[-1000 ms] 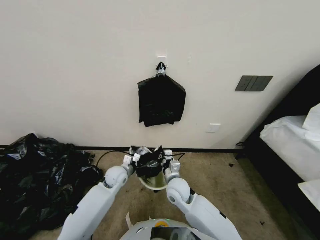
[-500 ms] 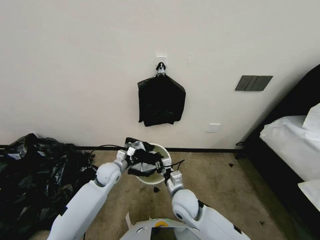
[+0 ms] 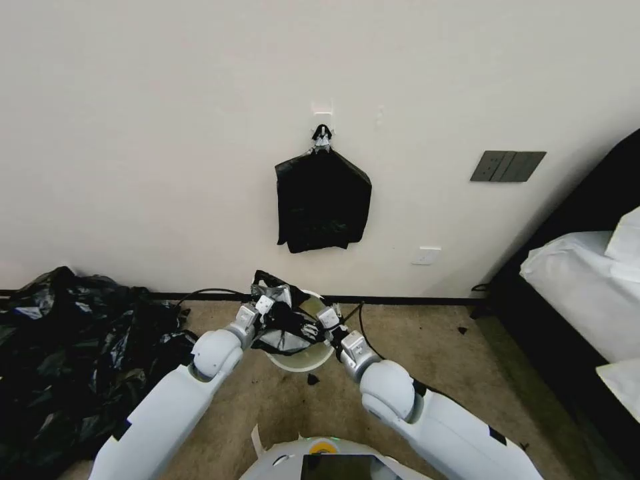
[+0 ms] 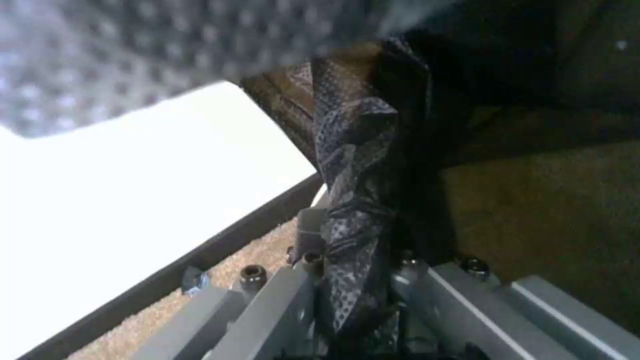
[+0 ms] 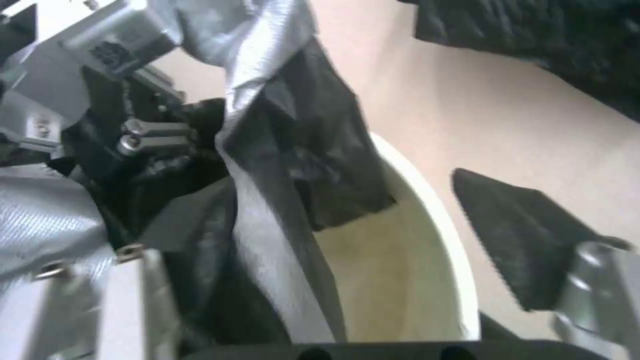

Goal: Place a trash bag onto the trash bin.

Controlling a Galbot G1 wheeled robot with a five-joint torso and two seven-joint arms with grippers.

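Trash bag (image 3: 283, 323): thin glossy black film, crumpled and partly spread, held over the mouth of the trash bin (image 3: 300, 360) between the two arms, one fold hanging inside. Judged very light, limp and slippery; it will crease, cling and tear if dragged on an edge, so hold is best taken at the open hem, at opposite sides, to stretch it over the rim. Left pincer (image 3: 267, 308): at the bin's left edge, pressed together on a twisted rope of bag film, as its wrist view shows (image 4: 353, 260). Right pincer (image 3: 327, 319): at the bin's right edge; its fingers look spread, with bag film lying against one of them (image 5: 527, 235). Trash bin: cream-white, round, lidless, standing on the carpet near the wall; interior bare apart from the hanging bag fold. Surroundings: black bundle (image 3: 323, 203) hung on a wall hook; heap of black bags (image 3: 73, 353) on the floor to the left; bed (image 3: 587, 287) to the right.
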